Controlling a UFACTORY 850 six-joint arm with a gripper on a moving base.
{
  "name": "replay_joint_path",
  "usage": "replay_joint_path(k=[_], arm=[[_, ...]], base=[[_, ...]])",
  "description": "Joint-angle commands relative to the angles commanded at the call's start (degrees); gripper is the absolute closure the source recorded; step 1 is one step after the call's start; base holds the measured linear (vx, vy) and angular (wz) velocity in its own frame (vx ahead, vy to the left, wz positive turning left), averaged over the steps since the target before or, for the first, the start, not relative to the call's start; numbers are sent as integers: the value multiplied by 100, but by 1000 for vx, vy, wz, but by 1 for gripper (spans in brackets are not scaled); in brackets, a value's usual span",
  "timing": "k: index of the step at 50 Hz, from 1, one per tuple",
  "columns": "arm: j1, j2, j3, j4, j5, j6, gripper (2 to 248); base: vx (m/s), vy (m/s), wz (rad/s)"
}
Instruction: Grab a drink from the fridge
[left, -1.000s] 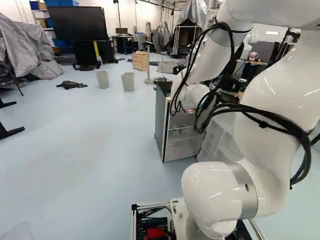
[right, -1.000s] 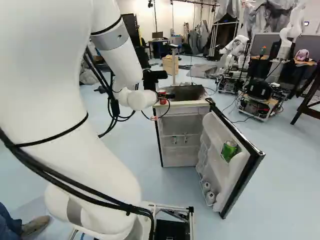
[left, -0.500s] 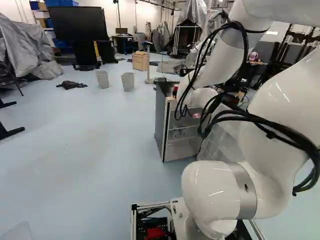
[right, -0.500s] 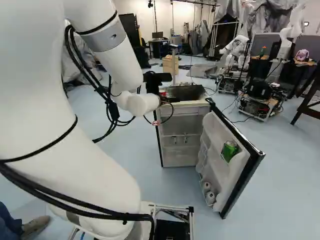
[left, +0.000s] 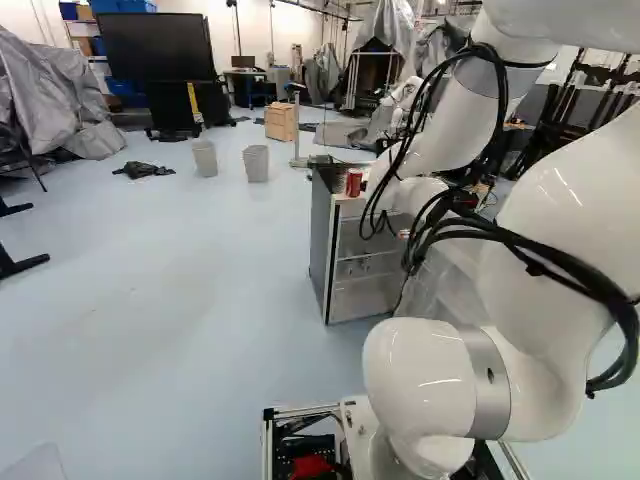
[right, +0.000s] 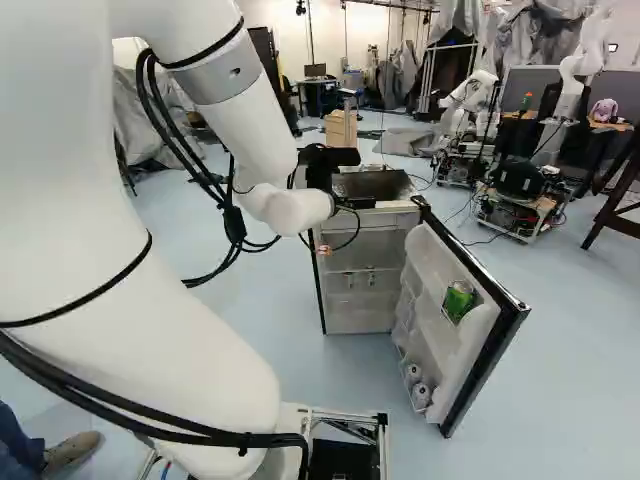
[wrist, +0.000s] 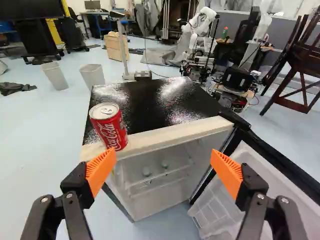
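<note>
Draping the left of the left base view, a heap of silvery grey sheeting (left: 60, 100) sits beside a large black flat screen (left: 160, 48). Next come a crumpled dark cloth (left: 143, 170) on the floor, then 2 pale grey tapered bins (left: 256, 164) and a light wooden box (left: 281, 122).

The small grey-sided fridge (left: 322, 250) with a glossy black top follows. On its top, by the front edge and near the corner farthest from the door hinge, stands an upright red and white metal drink can (wrist: 111, 129).

The black 2-fingered end effector (right: 328, 165) belongs to the smooth white arm (right: 240, 110). In the wrist view its fingers are spread wide, with the red can ahead of the ribbed orange pad (wrist: 100, 170) on the side away from the door. Whether that pad touches the can, I cannot tell.

Inside the fridge, 2 small silvery items (wrist: 146, 171) rest on a shelf. Its black-edged white door (right: 440, 340) stands open, carrying a green metal can (right: 458, 301) in a rack and 2 rounded white items (right: 413, 373) near its bottom edge. Beyond are another robot (right: 470, 95), white, and a dark brown wooden frame (right: 620, 215).
</note>
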Motion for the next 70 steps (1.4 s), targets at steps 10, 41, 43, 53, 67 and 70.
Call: replay_joint_path(k=[10, 41, 43, 53, 67, 70], arm=[[-190, -60, -83, 61, -96, 0, 3], [-761, 40, -399, 509, -917, 0, 3], [-798, 45, -423, 546, -992, 0, 3], [-977, 61, -547, 722, -1367, 0, 3], [-1225, 71, -735, 929, -1893, 0, 3], [-1277, 71, -777, 970, -2006, 0, 3]], base=[[0, 0, 0], [0, 0, 0], [0, 0, 0], [0, 0, 0], [0, 0, 0], [0, 0, 0]])
